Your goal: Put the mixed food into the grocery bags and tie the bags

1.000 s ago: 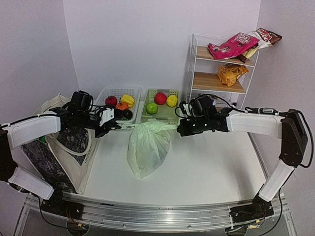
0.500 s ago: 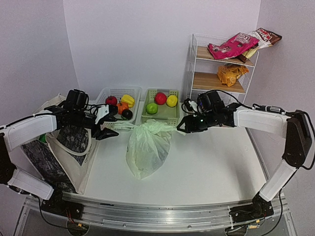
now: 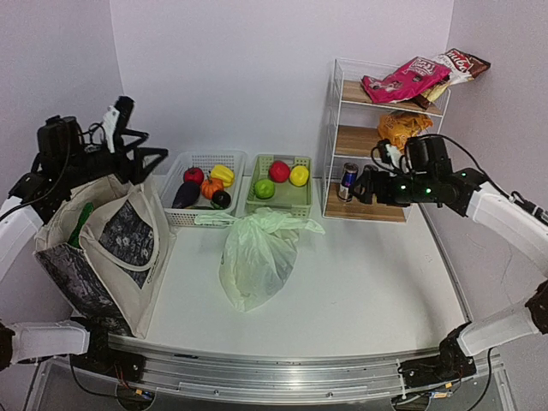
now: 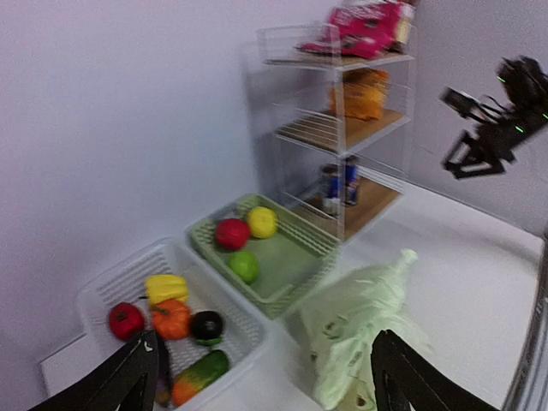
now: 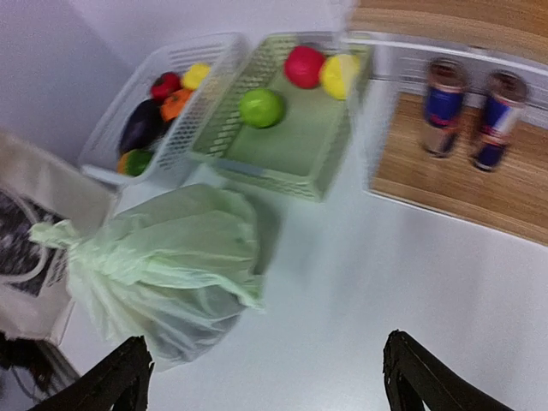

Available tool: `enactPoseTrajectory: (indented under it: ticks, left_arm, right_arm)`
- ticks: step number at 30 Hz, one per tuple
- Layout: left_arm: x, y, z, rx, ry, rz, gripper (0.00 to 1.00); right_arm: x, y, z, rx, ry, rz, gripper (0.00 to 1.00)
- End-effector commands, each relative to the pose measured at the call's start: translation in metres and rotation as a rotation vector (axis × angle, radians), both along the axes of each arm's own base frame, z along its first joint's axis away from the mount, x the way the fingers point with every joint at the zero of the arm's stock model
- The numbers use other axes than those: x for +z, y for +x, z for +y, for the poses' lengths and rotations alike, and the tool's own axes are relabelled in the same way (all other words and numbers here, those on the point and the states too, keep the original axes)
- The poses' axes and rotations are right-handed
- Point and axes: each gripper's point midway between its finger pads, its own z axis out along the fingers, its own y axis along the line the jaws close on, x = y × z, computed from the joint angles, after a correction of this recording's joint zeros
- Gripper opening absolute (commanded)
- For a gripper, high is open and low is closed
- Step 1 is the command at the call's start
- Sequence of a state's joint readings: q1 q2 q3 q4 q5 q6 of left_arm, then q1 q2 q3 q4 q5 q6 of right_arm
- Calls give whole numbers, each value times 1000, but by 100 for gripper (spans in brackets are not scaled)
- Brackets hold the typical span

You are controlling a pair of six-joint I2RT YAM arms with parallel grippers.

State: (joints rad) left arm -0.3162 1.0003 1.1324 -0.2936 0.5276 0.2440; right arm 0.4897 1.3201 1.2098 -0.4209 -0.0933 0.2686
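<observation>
Plastic bag point(image 3: 255, 267) looks thin, limp and slippery, its neck seemingly knotted; pinch that gathered neck. Left tool point(image 4: 265, 342) and right tool point(image 5: 265, 341) both gape empty.

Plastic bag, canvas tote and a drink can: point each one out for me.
plastic bag point(image 3: 255, 261), top external view, on its bulging middle.
canvas tote point(image 3: 130, 238), top external view, on the dark printed panel.
drink can point(image 5: 443, 107), right wrist view, on the blue side of the left one of two.
</observation>
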Motion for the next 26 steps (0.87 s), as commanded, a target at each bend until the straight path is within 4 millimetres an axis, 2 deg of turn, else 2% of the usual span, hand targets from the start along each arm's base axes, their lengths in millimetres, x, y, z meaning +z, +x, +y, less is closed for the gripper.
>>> enactPoseTrajectory:
  ticks: [1, 3, 5, 9, 12, 16, 20, 26]
  left_arm:
    - [48, 14, 81, 385, -170, -10, 86]
    - [41, 7, 100, 451, -172, -8, 85]
    - [30, -3, 108, 465, -186, 8, 85]
    - [9, -19, 119, 493, -194, 16, 86]
    - [-10, -21, 128, 526, -188, 36, 86]
    - [-49, -19, 127, 525, -144, 92, 87]
    - [-76, -17, 134, 548, -143, 144, 87]
    - [-82, -17, 132, 536, -153, 161, 87]
  right_arm:
    - [-57, 0, -103, -343, -192, 156, 91]
    - [-81, -8, -131, -416, -246, 201, 91]
    - [-96, -19, -147, -450, -307, 201, 92]
    - [-116, -40, -161, -412, -388, 138, 92]
    - [-124, -52, -179, -493, -388, 28, 93]
    - [-118, -66, -220, -807, -318, -65, 94]
    - [-123, -75, -226, -853, -281, -64, 94]
    - [-127, -72, -223, -834, -299, -31, 90]
